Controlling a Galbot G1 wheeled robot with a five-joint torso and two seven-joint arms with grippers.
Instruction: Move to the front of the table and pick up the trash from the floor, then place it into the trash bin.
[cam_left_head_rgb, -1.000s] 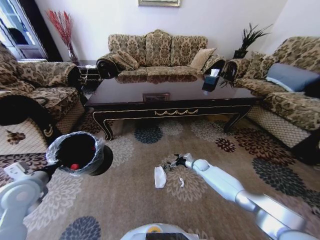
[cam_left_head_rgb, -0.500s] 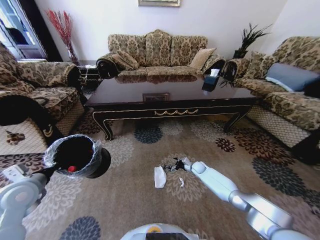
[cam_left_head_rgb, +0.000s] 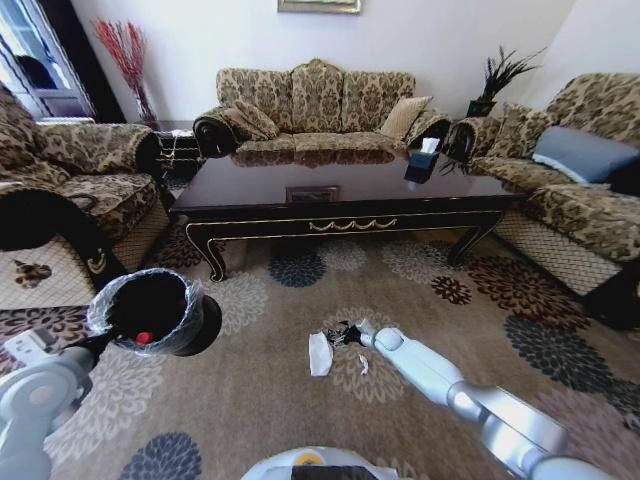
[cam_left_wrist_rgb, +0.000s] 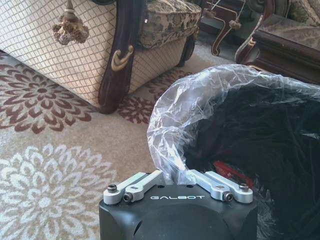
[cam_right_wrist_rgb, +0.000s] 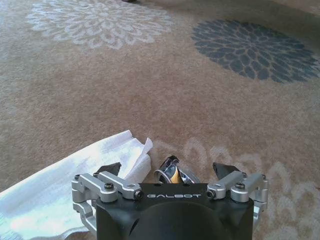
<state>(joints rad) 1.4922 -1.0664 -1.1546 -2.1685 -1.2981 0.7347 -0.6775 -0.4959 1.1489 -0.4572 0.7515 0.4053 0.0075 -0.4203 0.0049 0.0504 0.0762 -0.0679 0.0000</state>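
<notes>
My right gripper (cam_left_head_rgb: 341, 333) is down at the floor (cam_left_head_rgb: 260, 400) in front of the table (cam_left_head_rgb: 340, 190), open. In the right wrist view its fingers (cam_right_wrist_rgb: 111, 168) stand on either side of a small shiny piece of trash (cam_right_wrist_rgb: 171, 173). A white crumpled wrapper (cam_left_head_rgb: 320, 353) (cam_right_wrist_rgb: 60, 197) lies right beside one finger. A tiny white scrap (cam_left_head_rgb: 363, 364) lies close by. My left gripper (cam_left_wrist_rgb: 177, 176) is shut on the lined rim of the black trash bin (cam_left_head_rgb: 155, 312) (cam_left_wrist_rgb: 240, 130) and holds it at the left. A red item (cam_left_head_rgb: 146, 338) lies inside the bin.
An armchair (cam_left_head_rgb: 60, 200) stands left of the bin, a sofa (cam_left_head_rgb: 320, 105) behind the table, another sofa (cam_left_head_rgb: 580, 190) on the right. A dark box (cam_left_head_rgb: 421, 160) sits on the table. Open carpet spreads around the wrapper.
My right gripper has moved lower and nearer, toward the white wrapper. The bin in my left gripper shifted slightly left, then held still.
</notes>
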